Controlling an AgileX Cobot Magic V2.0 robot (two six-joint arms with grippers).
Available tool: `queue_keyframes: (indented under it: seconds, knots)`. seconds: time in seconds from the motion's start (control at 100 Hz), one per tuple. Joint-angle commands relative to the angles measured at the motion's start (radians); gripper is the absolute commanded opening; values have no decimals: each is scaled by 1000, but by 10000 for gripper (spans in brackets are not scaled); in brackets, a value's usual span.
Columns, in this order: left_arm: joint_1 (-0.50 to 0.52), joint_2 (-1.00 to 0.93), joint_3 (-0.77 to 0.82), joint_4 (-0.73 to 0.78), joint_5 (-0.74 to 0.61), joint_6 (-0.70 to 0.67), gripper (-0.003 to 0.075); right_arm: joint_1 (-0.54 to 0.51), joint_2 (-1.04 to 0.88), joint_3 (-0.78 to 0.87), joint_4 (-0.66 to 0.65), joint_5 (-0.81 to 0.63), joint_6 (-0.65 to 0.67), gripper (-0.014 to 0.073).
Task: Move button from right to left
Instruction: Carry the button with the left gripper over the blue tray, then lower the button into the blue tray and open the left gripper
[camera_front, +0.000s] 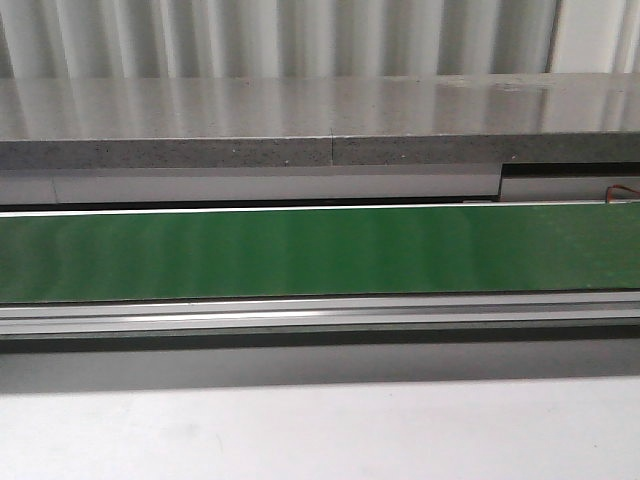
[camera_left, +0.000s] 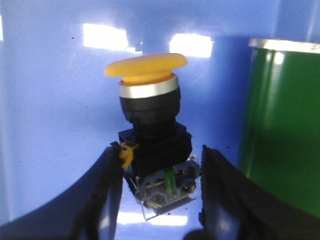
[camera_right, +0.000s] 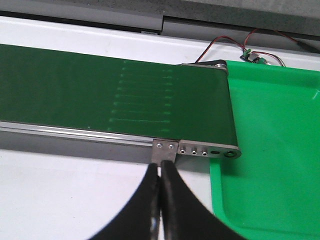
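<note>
button (camera_left: 150, 125): seen only in the left wrist view, upright, long axis cap-to-body, over a blue bin (camera_left: 45, 100)
left pincer (camera_left: 157, 185): pinched on the button's lower body, so the nearer arm
right pincer (camera_right: 161, 190): pressed together, nothing held, by the green belt (camera_right: 100, 90) end
room: belt roller close beside, green tray (camera_right: 275, 150) well apart

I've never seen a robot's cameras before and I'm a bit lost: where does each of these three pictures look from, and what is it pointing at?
Front view: faces forward over the table at the green conveyor belt; no part of the robot shows.
Left wrist view: sits on the left arm, looking past the left gripper at the button between its fingers, against a blue surface.
Right wrist view: sits on the right arm, looking past the shut right gripper at the belt's end and a green tray.
All three views show the belt.
</note>
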Motion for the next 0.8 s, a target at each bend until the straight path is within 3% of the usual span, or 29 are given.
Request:
queue_keyframes:
  seconds: [0.0,0.45,0.79]
  knots:
    - [5,-35,-23,34,31,5,-20,0,12,-24,-3,-68,-6,-66]
    - [5,64,-23,22,34,32,-12,0,12,-24,-3,-68,-6,-66]
    - [5,66,-23,-7,34,55,325,0,12,-24,-3,-68,-6,-66]
